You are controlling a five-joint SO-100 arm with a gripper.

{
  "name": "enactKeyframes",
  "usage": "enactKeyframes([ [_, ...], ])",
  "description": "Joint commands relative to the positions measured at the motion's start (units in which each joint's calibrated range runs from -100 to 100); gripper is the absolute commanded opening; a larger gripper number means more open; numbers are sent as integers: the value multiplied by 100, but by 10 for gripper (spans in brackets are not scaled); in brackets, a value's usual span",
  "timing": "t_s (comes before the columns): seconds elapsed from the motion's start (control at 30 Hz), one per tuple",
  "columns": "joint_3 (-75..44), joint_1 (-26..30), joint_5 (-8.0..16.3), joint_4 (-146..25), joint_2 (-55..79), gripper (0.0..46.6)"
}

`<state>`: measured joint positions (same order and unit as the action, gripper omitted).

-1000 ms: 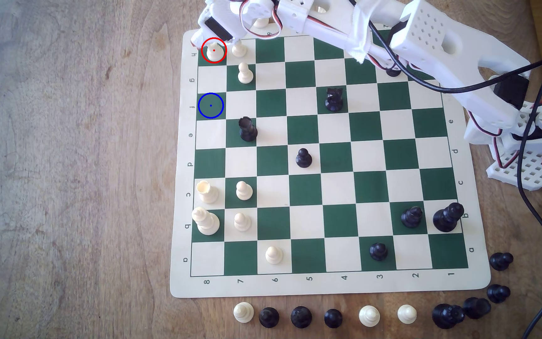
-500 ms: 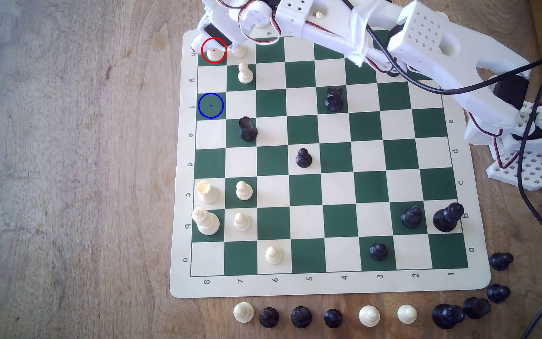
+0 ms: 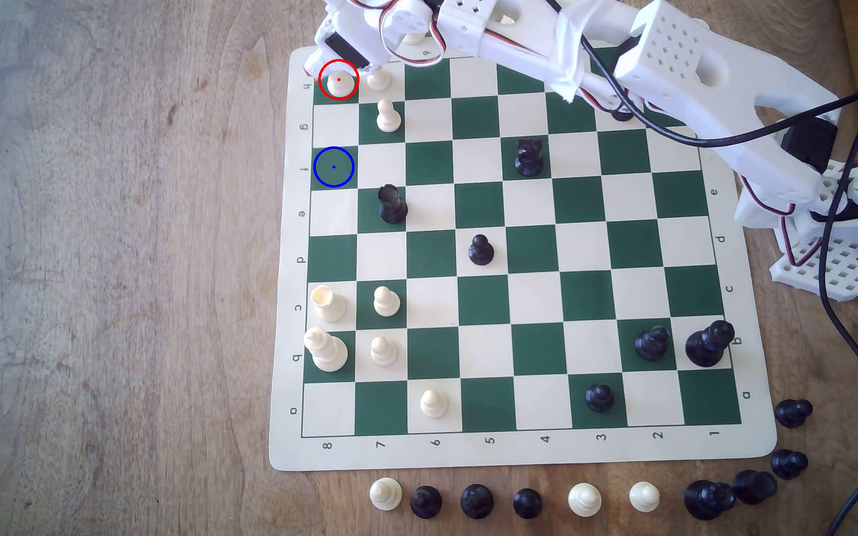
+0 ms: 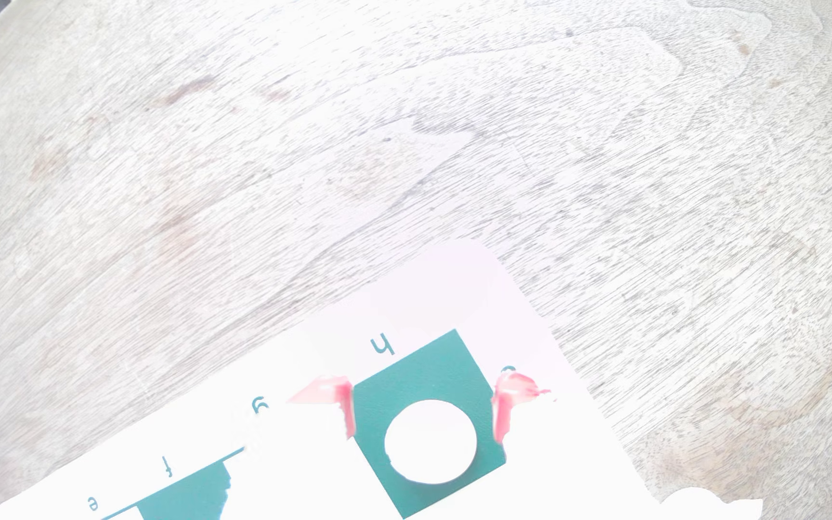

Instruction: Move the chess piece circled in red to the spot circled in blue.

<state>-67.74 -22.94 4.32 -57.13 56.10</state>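
Note:
The cream-white rook (image 3: 339, 85) stands inside the red ring on the dark green corner square at the exterior view's upper left. My gripper (image 3: 340, 67) hangs right over it and hides its top. In the wrist view the rook (image 4: 431, 442) is a washed-out white disc on the green square. The gripper (image 4: 425, 412) is open, with a red fingertip (image 4: 348, 410) on either side and green showing between each fingertip and the rook. The spot (image 3: 333, 166), a dark green square with a blue ring and dot, lies bare two squares nearer along the same board edge.
Cream pawns (image 3: 378, 80) (image 3: 388, 117) stand close beside the rook. A black rook (image 3: 392, 204) stands diagonally next to the spot. A second cream rook (image 3: 328, 304) and a cream king (image 3: 325, 350) are farther down that edge. Captured pieces (image 3: 527, 502) line the table in front of the board.
The gripper head dropped a little over the rook and covered more of its top, then barely shifted. The rook and the other pieces have stayed put.

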Motion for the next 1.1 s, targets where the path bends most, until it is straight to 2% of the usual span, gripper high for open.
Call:
enactKeyframes([
  [0.0, -62, 37, -10, 54, -177, 147],
  [0.67, 37, 115, 5, -20, -168, 128],
  [1.07, 83, 100, -10, -28, -143, 77],
])
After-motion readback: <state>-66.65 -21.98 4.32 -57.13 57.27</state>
